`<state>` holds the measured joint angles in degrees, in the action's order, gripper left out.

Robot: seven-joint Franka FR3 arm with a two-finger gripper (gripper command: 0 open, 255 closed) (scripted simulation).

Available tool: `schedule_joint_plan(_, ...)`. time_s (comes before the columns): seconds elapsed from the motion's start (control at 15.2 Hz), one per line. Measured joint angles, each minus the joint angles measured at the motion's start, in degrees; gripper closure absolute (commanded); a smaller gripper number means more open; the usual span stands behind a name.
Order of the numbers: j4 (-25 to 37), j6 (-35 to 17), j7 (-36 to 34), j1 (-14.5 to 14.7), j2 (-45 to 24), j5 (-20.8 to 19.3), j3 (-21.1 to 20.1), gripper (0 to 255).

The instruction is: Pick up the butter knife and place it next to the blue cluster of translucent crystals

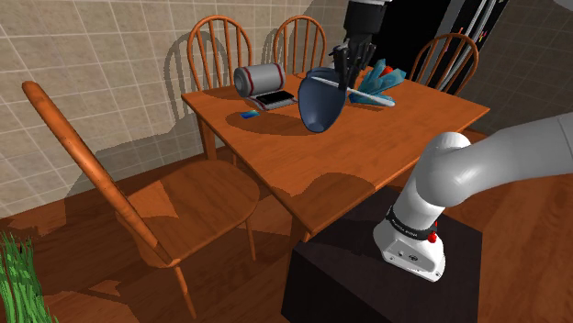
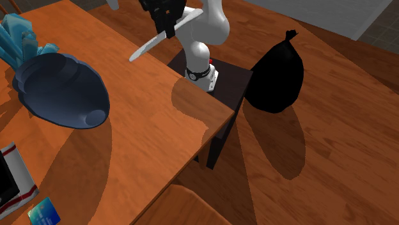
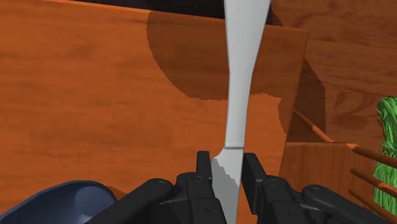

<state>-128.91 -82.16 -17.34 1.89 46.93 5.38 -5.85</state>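
The butter knife [image 1: 321, 83] [image 2: 150, 45] [image 3: 244, 76] is a pale grey, flat piece. It hangs in the air above the wooden table [image 1: 395, 138] [image 2: 140, 128] [image 3: 95, 95], with my gripper [image 1: 347, 77] [image 2: 167, 29] [image 3: 228, 175] shut on it. In the wrist view the fingers clasp its jagged blade end and the long handle points away from the hand. The blue cluster of crystals [image 1: 382, 77] [image 2: 16, 35] stands on the table just beyond the gripper in the shoulder view. A dark blue bowl [image 1: 320, 103] [image 2: 61, 89] [image 3: 57, 200] lies tipped beside the crystals, off to one side of the knife.
A grey cylinder [image 1: 260, 79], a flat dark device [image 1: 274, 97] and a small blue card [image 1: 249, 115] [image 2: 43, 212] lie at the table's far side. Wooden chairs [image 1: 174, 197] ring the table. A black bag [image 2: 276, 77] sits on the floor by the stand [image 1: 386, 275]. A green plant [image 3: 388, 140] is near.
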Motion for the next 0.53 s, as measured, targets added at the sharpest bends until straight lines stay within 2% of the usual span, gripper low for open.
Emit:
schedule_joint_plan(0.13, 1.2, 0.9, 0.5, -0.2, -0.3, -0.4, 0.6, 255)
schedule_joint_plan(0.53, 0.4, 2.2, 8.1, -2.0, 1.5, -5.9, 8.0, 255)
